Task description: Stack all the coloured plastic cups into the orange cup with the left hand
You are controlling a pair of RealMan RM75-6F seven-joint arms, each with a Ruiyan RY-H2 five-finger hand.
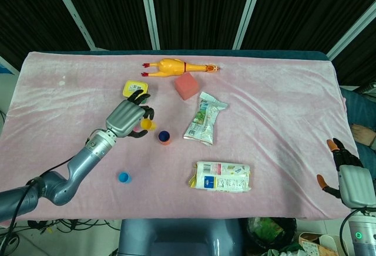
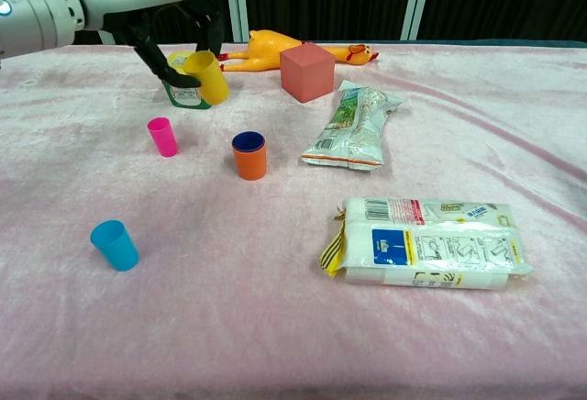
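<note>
- The left hand (image 2: pixel 151 1) is seen raised above the pink cloth (image 2: pixel 275 327), fingers curled around the yellow cup (image 2: pixel 207 77).
- The right hand (image 1: pixel 348 171) is shown at the table's edge, fingers apart, nothing held.
- The yellow cup is gripped tilted, beside the orange cup (image 2: pixel 249 156).
- The orange cup is set upright, a dark blue cup nested inside.

The left hand (image 2: pixel 174 28) holds a yellow cup (image 2: pixel 207 77) up off the pink cloth (image 2: pixel 275 327), tilted, in front of the green tub with a yellow lid (image 2: pixel 183 93). Below it a pink cup (image 2: pixel 162 137) stands on the cloth, with the orange cup (image 2: pixel 249 155), dark blue inside, to its right. A blue cup (image 2: pixel 115 245) stands nearer, well apart from both. A pink cube (image 2: pixel 307 72), rubber chicken (image 2: pixel 261 50), snack packet and pack of white rolls lie further right.
</note>
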